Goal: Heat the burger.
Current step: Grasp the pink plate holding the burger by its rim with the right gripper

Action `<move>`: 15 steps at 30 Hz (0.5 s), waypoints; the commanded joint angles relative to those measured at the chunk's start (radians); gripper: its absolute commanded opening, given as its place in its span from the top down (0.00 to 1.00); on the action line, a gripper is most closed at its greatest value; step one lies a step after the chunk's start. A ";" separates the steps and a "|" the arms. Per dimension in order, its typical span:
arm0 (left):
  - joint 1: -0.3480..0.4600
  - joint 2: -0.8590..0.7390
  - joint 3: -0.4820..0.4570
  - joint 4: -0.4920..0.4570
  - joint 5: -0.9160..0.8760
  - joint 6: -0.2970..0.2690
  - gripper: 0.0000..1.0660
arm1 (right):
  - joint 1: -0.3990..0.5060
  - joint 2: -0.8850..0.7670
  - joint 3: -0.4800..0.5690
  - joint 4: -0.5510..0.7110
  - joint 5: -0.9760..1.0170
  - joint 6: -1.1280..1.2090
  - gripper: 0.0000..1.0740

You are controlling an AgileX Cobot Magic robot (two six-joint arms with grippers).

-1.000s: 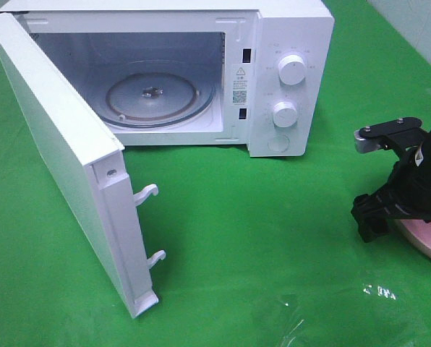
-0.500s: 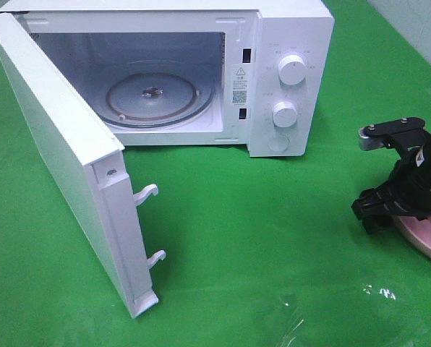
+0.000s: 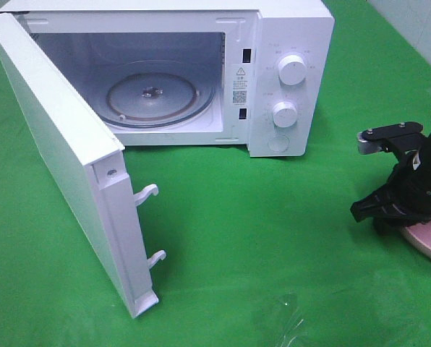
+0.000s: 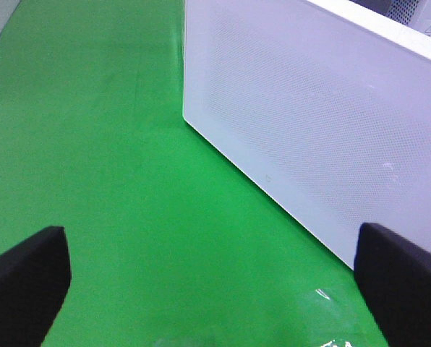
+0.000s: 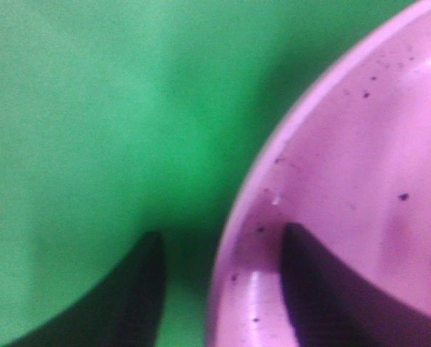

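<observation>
Two stand over green cloth (image 3: 273,231): left end effector (image 4: 208,238) wide, empty; right end effector (image 5: 221,231) half-open astride pink plate (image 5: 360,144).

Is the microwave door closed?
No, the microwave door stands wide open, and you can see the glass turntable inside.

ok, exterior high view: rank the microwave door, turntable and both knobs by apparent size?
1. microwave door, largest, though it is also nearest the camera.
2. glass turntable.
3. upper knob and lower knob: they look alike, so not ranked.
</observation>
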 commanded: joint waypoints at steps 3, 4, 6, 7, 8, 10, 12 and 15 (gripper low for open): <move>-0.007 -0.002 0.000 -0.003 -0.007 -0.001 0.06 | -0.004 0.024 0.007 -0.010 0.027 0.008 0.98; -0.007 -0.002 0.000 -0.003 -0.007 -0.001 0.06 | -0.004 0.024 0.007 -0.010 0.027 0.008 0.98; -0.007 -0.002 0.000 -0.003 -0.007 -0.001 0.06 | -0.004 0.024 0.007 -0.027 0.038 0.005 1.00; -0.007 -0.002 0.000 -0.003 -0.007 -0.001 0.06 | -0.004 0.024 0.007 -0.039 0.045 0.006 1.00; -0.007 -0.002 0.000 -0.003 -0.007 -0.001 0.06 | -0.004 0.024 0.007 -0.039 0.045 0.006 1.00; -0.007 -0.002 0.000 -0.003 -0.007 -0.001 0.06 | -0.004 0.024 0.007 -0.041 0.061 0.007 1.00; -0.007 -0.002 0.000 -0.003 -0.007 -0.001 0.06 | -0.004 0.024 0.007 -0.041 0.066 0.007 1.00; -0.007 -0.002 0.000 -0.003 -0.007 -0.001 0.06 | -0.004 0.023 0.007 -0.041 0.076 0.007 1.00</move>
